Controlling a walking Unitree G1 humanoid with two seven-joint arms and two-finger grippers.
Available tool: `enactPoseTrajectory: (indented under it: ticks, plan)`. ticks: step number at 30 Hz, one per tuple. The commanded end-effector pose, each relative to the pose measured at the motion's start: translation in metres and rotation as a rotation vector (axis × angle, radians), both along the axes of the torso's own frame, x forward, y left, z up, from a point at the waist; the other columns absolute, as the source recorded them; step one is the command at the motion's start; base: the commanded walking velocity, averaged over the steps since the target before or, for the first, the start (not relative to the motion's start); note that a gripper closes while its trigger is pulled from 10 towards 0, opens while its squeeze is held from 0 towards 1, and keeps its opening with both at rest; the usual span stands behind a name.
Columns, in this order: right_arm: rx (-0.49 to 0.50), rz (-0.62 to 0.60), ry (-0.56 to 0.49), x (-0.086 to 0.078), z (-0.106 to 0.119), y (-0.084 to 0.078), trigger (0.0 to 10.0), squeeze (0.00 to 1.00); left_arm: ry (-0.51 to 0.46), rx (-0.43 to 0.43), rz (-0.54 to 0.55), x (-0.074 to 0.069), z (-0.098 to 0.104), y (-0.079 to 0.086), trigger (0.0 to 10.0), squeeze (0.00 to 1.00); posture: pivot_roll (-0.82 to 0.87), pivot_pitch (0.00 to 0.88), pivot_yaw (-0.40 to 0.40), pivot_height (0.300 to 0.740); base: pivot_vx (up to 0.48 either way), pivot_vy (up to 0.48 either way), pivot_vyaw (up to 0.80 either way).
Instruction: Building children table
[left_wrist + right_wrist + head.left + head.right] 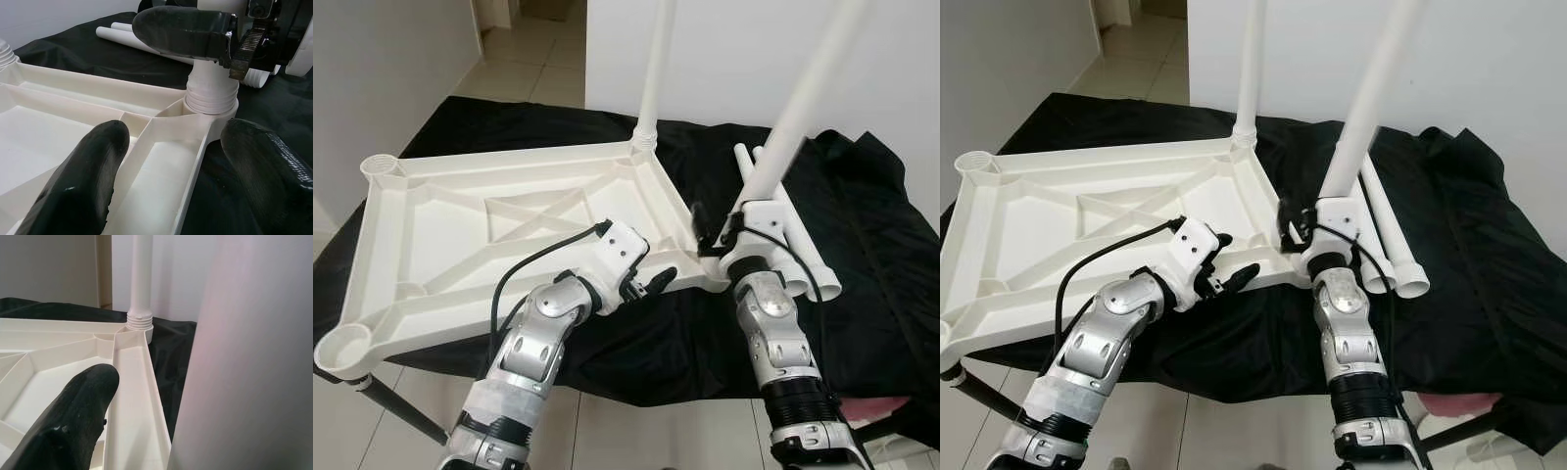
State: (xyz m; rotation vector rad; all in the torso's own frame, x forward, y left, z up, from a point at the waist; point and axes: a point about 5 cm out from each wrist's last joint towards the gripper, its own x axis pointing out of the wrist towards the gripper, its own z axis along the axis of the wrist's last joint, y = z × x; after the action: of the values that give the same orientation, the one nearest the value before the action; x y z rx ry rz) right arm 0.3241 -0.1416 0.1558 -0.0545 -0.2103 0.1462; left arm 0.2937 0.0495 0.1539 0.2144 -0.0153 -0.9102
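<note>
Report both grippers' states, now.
Left gripper: open, straddling the tabletop rim near the corner socket.
Right gripper: open beside the table leg at that corner.

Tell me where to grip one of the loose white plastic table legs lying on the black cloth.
Grip the nearer loose white plastic leg mid-shaft, coming from above with jaws across its width. It lies flat on the black cloth; its flared end looks too wide.

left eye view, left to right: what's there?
empty corner socket → upturned tabletop → left gripper → right gripper open at the slanted leg → spare legs lying on the black cloth
</note>
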Motion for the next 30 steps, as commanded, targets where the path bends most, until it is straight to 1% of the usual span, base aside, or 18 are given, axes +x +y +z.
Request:
enactPoseTrajectory:
  ticks: [1, 3, 4, 6, 7, 8, 9, 10, 11, 16, 17, 18, 24, 25, 26, 27, 28, 30]
  plan:
    - [-0.024, 0.034, 0.017, -0.001, -0.006, 0.005, 10.0, 0.0, -0.02, -0.002, 0.081, 0.004, 0.003, 0.0, 10.0, 0.0, 0.01, 0.0, -0.073, 0.74, 0.0, 0.0, 0.0]
    - [-0.001, 0.006, 0.019, 0.0, -0.005, -0.003, 10.0, 0.0, -0.019, 0.0, 0.083, 0.004, 0.002, 0.001, 10.0, 0.0, 0.02, 0.0, -0.075, 0.74, 0.0, 0.0, 0.0]
    - [-0.001, 0.006, 0.019, 0.0, -0.005, -0.003, 10.0, 0.0, -0.019, 0.0, 0.083, 0.004, 0.002, 0.001, 10.0, 0.0, 0.02, 0.0, -0.075, 0.74, 0.0, 0.0, 0.0]
    - [0.038, -0.021, 0.015, 0.0, -0.004, -0.009, 10.0, 0.0, -0.018, -0.001, 0.085, 0.004, 0.002, 0.001, 10.0, 0.0, 0.02, 0.0, -0.075, 0.74, 0.0, 0.0, 0.0]
    - [0.093, -0.062, 0.002, 0.0, -0.002, -0.015, 10.0, 0.0, -0.018, -0.001, 0.085, 0.003, 0.002, 0.001, 10.0, 0.0, 0.02, 0.0, -0.075, 0.74, 0.0, 0.0, 0.0]
    - [0.093, -0.062, 0.002, 0.0, -0.002, -0.015, 10.0, 0.0, -0.018, -0.001, 0.085, 0.003, 0.002, 0.001, 10.0, 0.0, 0.02, 0.0, -0.075, 0.74, 0.0, 0.0, 0.0]
    - [0.136, -0.099, -0.001, 0.001, -0.001, -0.02, 10.0, 0.0, -0.017, -0.001, 0.084, 0.003, 0.002, 0.001, 10.0, 0.0, 0.02, 0.0, -0.075, 0.74, 0.0, 0.0, 0.0]
    - [0.136, -0.099, -0.001, 0.001, -0.001, -0.02, 10.0, 0.0, -0.017, -0.001, 0.084, 0.003, 0.002, 0.001, 10.0, 0.0, 0.02, 0.0, -0.075, 0.74, 0.0, 0.0, 0.0]
    - [0.161, -0.129, -0.005, 0.001, 0.0, -0.025, 10.0, 0.0, -0.016, 0.0, 0.084, 0.002, 0.002, 0.001, 10.0, 0.0, 0.02, 0.0, -0.075, 0.74, 0.0, 0.0, 0.0]
    - [0.157, -0.146, -0.007, 0.0, -0.002, -0.025, 10.0, 0.0, -0.015, 0.001, 0.081, 0.003, 0.002, 0.001, 10.0, 0.0, 0.02, 0.0, -0.069, 0.74, 0.0, 0.0, 0.0]
    - [0.174, -0.146, -0.003, -0.001, -0.003, -0.024, 10.0, 0.0, -0.016, 0.003, 0.08, 0.003, 0.002, 0.001, 10.0, 0.0, 0.02, 0.0, -0.069, 0.74, 0.0, 0.0, 0.0]
    - [0.212, -0.187, 0.0, -0.001, -0.004, -0.027, 10.0, 0.0, -0.015, 0.003, 0.08, 0.003, 0.002, 0.001, 10.0, 0.0, 0.01, 0.0, -0.066, 0.74, 0.0, 0.0, 0.0]
    - [0.204, -0.209, -0.01, -0.001, -0.003, -0.028, 10.0, 0.0, -0.015, 0.003, 0.075, 0.003, 0.002, 0.0, 10.0, 0.0, 0.01, 0.0, -0.062, 0.74, 0.0, 0.0, 0.0]
    - [0.203, -0.248, -0.012, -0.001, -0.004, -0.032, 10.0, 0.0, -0.017, 0.005, 0.073, 0.003, 0.002, 0.0, 10.0, 0.0, 0.01, 0.0, -0.063, 0.74, 0.0, 0.0, 0.0]
    - [0.203, -0.248, -0.012, -0.001, -0.004, -0.032, 10.0, 0.0, -0.017, 0.005, 0.073, 0.003, 0.002, 0.0, 10.0, 0.0, 0.01, 0.0, -0.063, 0.74, 0.0, 0.0, 0.0]
    - [0.224, -0.313, -0.009, -0.001, -0.005, -0.041, 10.0, 0.0, -0.018, 0.005, 0.073, 0.003, 0.002, 0.0, 10.0, 0.0, 0.01, 0.0, -0.063, 0.74, 0.0, 0.0, 0.0]
    - [0.224, -0.313, -0.009, -0.001, -0.005, -0.041, 10.0, 0.0, -0.018, 0.005, 0.073, 0.003, 0.002, 0.0, 10.0, 0.0, 0.01, 0.0, -0.063, 0.74, 0.0, 0.0, 0.0]
    - [0.21, -0.366, -0.004, 0.0, -0.006, -0.049, 10.0, 0.0, -0.018, 0.005, 0.076, 0.004, 0.003, 0.0, 10.0, 0.0, 0.01, 0.0, -0.063, 0.74, 0.0, 0.0, 0.0]
